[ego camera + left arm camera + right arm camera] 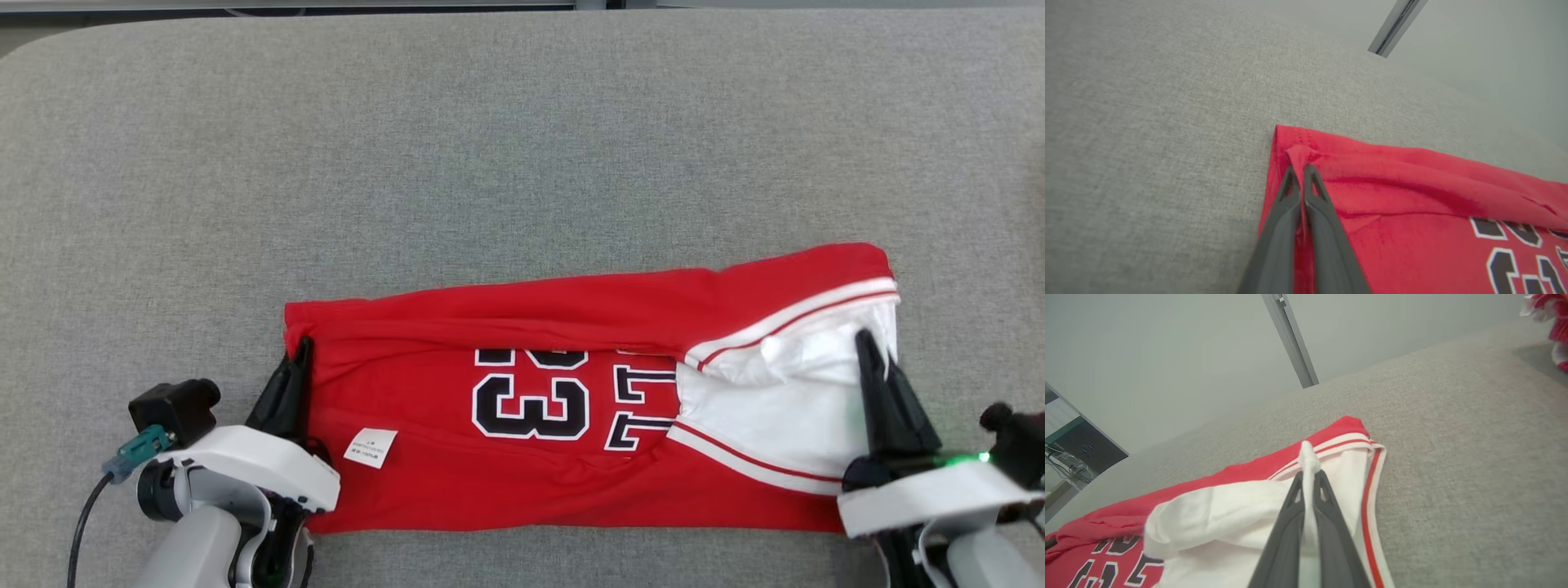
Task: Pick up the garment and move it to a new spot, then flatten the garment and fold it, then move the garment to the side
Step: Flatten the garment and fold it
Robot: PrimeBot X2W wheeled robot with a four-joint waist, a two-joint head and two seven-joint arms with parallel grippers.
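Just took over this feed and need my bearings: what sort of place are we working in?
Probably an indoor lab or test room, not a home: a large table covered in grey woven fabric, bare pale walls, and a dark equipment shelf with cables.

You have bright, even, soft light from above on the grey worktop (522, 147); only thin shadows edge the garment (571, 490). Your head view is sharp, while both wrist views turn hazy in the far background and bend at the edges. A green lamp (962, 459) glows lower right
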